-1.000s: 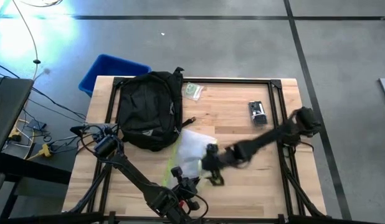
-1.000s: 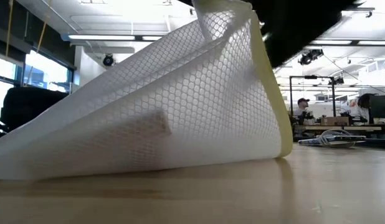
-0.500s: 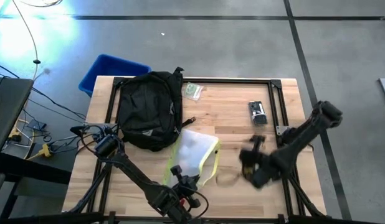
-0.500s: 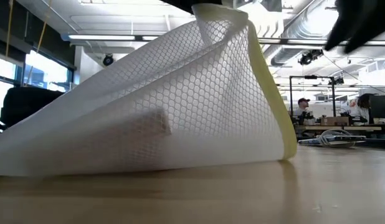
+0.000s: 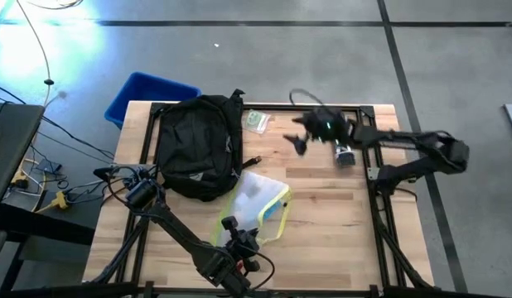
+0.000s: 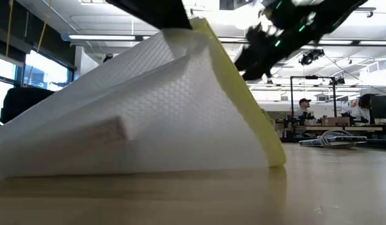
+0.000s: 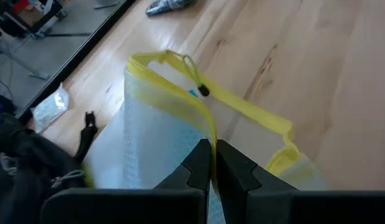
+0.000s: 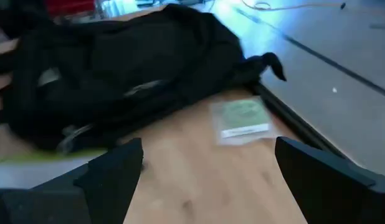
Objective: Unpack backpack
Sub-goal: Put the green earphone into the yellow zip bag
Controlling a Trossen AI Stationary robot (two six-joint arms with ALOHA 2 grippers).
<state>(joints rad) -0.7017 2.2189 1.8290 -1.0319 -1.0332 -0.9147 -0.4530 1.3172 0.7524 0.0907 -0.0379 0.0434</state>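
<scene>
The black backpack (image 5: 198, 145) lies flat on the table's far left part, also seen in the right wrist view (image 8: 118, 68). In front of it lies a clear pouch with a yellow zip edge (image 5: 258, 207). My left gripper (image 5: 236, 228) is at the pouch's near end, shut on the yellow edge. My right gripper (image 5: 297, 132) hovers open over the far middle of the table, beside the backpack. Its wide-apart fingers (image 8: 114, 171) have nothing between them. My left gripper pinches the pouch's yellow zip edge (image 7: 207, 132) between its two shut fingers (image 7: 233, 168). The fingers come from the near side, slanting down. That edge (image 6: 202, 34) is raised, and the pouch slopes down from it, with its lower side (image 6: 137, 165) resting on the table.
A small greenish packet (image 5: 256, 121) lies by the backpack's far right corner. A dark device (image 5: 343, 151) lies to the right of my right gripper. A blue bin (image 5: 148, 95) stands on the floor past the table's far left corner. The near right of the table is bare wood.
My right gripper has left the pouch's right side. It swung toward the right edge, then to the far middle of the table, and stayed open. The pouch's raised yellow edge has tipped over a little, while its lower side stayed on the table.
</scene>
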